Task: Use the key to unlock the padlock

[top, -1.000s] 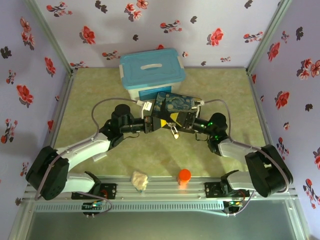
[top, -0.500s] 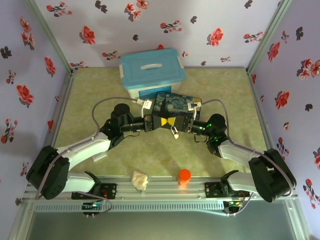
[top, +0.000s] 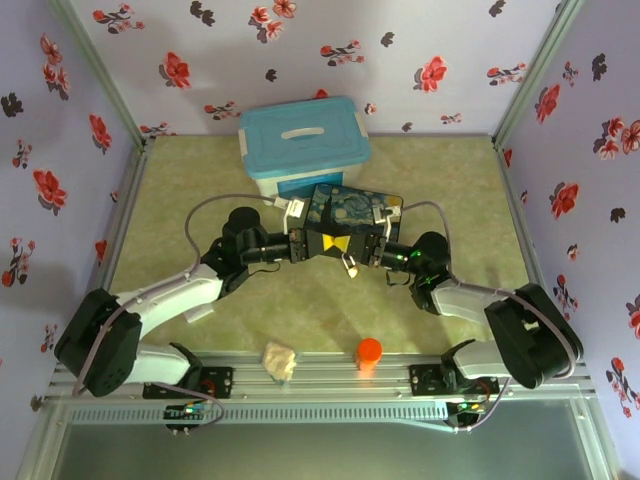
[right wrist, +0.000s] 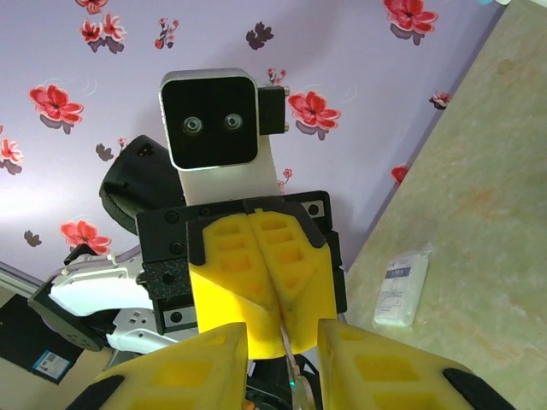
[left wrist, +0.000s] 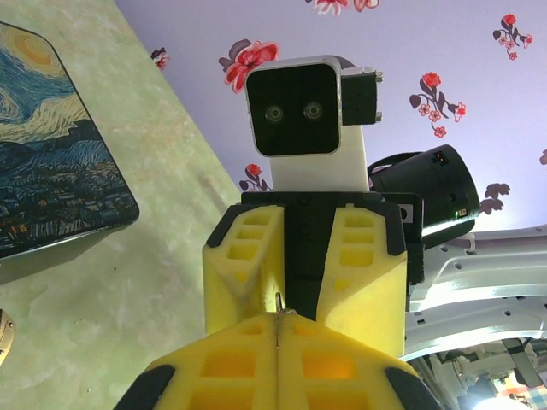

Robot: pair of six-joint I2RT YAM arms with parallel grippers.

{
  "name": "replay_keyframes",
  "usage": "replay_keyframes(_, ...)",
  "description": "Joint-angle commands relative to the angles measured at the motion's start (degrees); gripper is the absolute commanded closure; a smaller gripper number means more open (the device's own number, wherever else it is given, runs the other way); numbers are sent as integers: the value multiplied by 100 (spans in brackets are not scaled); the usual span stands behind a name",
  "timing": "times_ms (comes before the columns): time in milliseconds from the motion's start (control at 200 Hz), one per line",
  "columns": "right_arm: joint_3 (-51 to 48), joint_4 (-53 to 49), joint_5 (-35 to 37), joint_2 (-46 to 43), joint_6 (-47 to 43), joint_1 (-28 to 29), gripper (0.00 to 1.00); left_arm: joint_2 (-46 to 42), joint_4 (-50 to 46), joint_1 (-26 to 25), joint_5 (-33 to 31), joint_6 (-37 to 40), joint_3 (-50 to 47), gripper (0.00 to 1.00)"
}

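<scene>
In front of the painted tin my two grippers meet tip to tip. My left gripper (top: 335,246) (left wrist: 279,318) is shut on the key (left wrist: 279,301), a thin metal sliver that pokes out between its yellow fingers. In the right wrist view the key (right wrist: 289,352) runs from those shut fingers down into the gap of my right gripper (right wrist: 282,363) (top: 362,254). The right jaws stand a little apart on either side of it, not touching it. A small pale metal piece, the padlock (top: 349,264), hangs just under the fingertips. Whether it is joined to the key I cannot tell.
The starry-night tin (top: 350,210) (left wrist: 51,171) lies just behind the grippers, with a blue-lidded box (top: 303,140) behind it. An orange cylinder (top: 369,352) and a crumpled lump (top: 280,360) sit at the near rail. A white packet (right wrist: 402,286) lies by the left arm. Flowered walls close three sides.
My right gripper has narrowed its jaws around the end of the key and shifted slightly left toward the left gripper. The left gripper has stayed shut and still.
</scene>
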Motion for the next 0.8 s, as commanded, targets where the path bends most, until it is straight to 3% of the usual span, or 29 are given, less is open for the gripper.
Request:
replay_keyframes(0, -90, 499, -115, 26, 146, 43, 76, 30, 204, 50, 73, -44, 141, 100)
replay_keyframes(380, -199, 428, -98, -23, 136, 43, 75, 18, 225, 103, 29, -70, 107, 100)
replay_keyframes(565, -195, 408, -54, -40, 89, 38, 89, 28, 301, 103, 21, -123, 55, 100)
replay_keyframes(700, -230, 399, -12, -44, 85, 25, 87, 11, 318, 103, 20, -140, 20, 100)
replay_keyframes(795, -246, 388, 12, -61, 72, -5, 80, 22, 365, 102, 20, -179, 1, 100)
